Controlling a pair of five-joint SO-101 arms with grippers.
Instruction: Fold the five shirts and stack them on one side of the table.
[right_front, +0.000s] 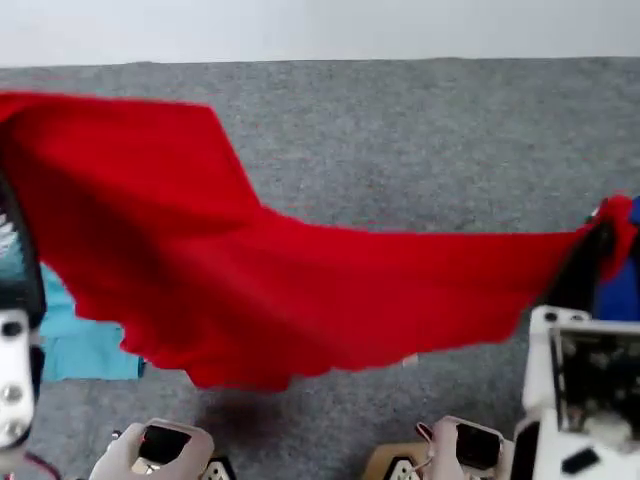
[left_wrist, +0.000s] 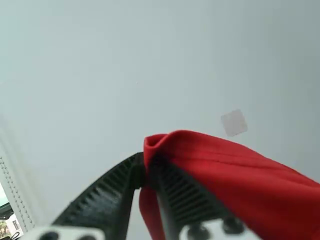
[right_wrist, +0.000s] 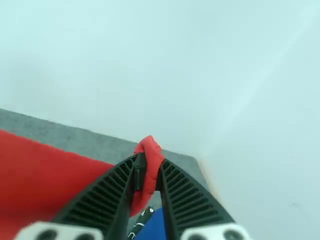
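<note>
High view: big red cloth shirt (right_front: 300, 290) stretched in air over grey felt tabletop (right_front: 420, 140). Left hand (left_wrist: 148, 167) pinches one end, right hand (right_wrist: 148, 167) pinches other. Light blue cloth (right_front: 80, 345) lies beneath.

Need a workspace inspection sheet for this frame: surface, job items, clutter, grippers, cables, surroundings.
surface: grey table, partly hidden by cloth.
job's things: red shirt lifted, stretched between both grippers; light blue shirt lying beneath it on the left arm's side; dark blue shirt at the right arm's side.
clutter: nothing seen.
grippers: left gripper and right gripper each shut on the red shirt.
cables: short reddish wires on the robot's arms.
surroundings: pale wall behind the table.
</note>
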